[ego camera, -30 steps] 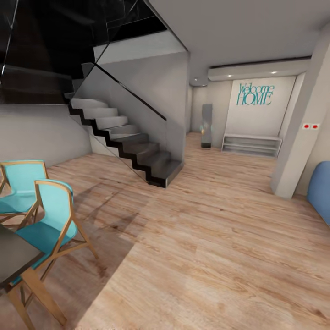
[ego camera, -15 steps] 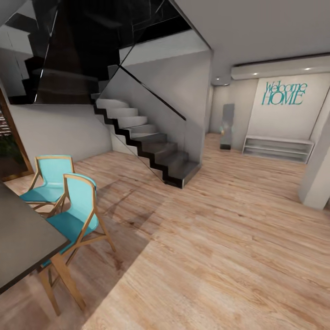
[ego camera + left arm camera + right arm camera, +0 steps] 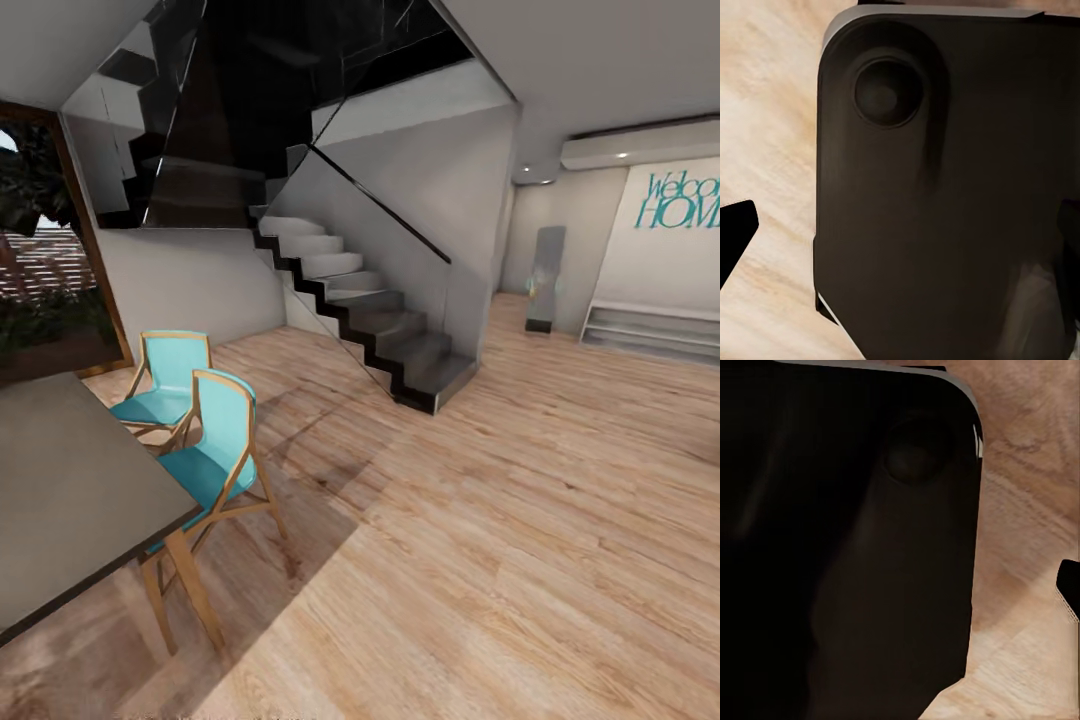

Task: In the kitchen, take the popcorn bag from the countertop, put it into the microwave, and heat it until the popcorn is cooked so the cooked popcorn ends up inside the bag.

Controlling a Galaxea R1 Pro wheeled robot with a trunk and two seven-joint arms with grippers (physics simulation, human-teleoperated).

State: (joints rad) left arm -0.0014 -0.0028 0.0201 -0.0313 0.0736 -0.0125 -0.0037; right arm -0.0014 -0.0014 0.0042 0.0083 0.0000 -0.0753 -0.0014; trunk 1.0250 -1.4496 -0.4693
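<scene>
A wide living area with a pale plank floor [image 3: 480, 560] is lying ahead of the robot, not a kitchen. No popcorn bag, microwave or kitchen counter is presenting itself in these views, so where the bag is sitting cannot be told from here; judging by that, the task is standing at its very start, with the drive to the kitchen, the pickup, the loading of the oven and the heating all left to do.

In the left wrist view a dark finger tip [image 3: 736, 232] is poking in at the edge, and close beyond it a dark rounded panel [image 3: 945, 195], probably part of the robot's own body, is blocking most of the sight, with floor planks passing beside it. In the right wrist view another dark finger tip [image 3: 1069, 585] is showing at the edge next to a similar black panel [image 3: 847, 547]. Nothing is sitting between the fingers as far as can be seen, yet whether either pair is spread or closed cannot be told.

Farther out in the head view, a dark staircase [image 3: 370, 320] is rising behind a glass balustrade, two turquoise chairs [image 3: 205, 450] are standing against a grey table [image 3: 70, 500], a tall window [image 3: 45, 260] is looking onto greenery, and teal wall lettering [image 3: 680, 200] is hanging above a low white shelf [image 3: 650, 330].
</scene>
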